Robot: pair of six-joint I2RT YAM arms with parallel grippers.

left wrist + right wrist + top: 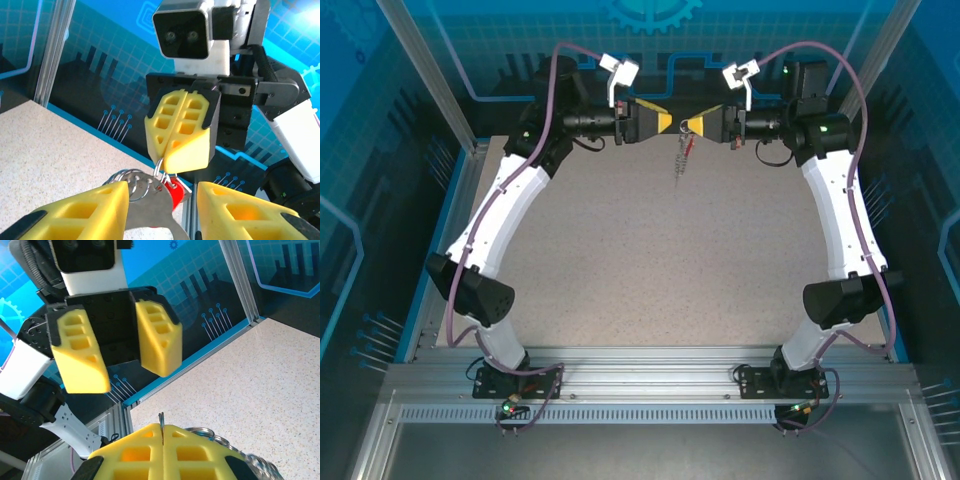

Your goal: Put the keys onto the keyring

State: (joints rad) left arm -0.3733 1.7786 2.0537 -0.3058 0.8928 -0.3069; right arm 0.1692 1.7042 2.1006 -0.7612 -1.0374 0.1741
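Observation:
At the far middle of the table my two grippers meet tip to tip. My right gripper (698,124) (161,427) is shut, pinching a thin silver wire ring of the keyring (680,160). The keyring's grey plate (155,210) hangs below with its row of wire rings (200,432). A key with a red head (175,192) (692,143) dangles just under the right gripper's yellow tips (175,155). My left gripper (162,195) (665,122) (125,377) is open; its fingers (85,210) are still short of the plate, the left one close against the rings, with a gap on the right side.
The speckled tabletop (650,260) stretches between both arms. A blue-edged aluminium frame (55,55) and the blue back wall (650,40) stand right behind the grippers. Side rails (430,260) bound the table.

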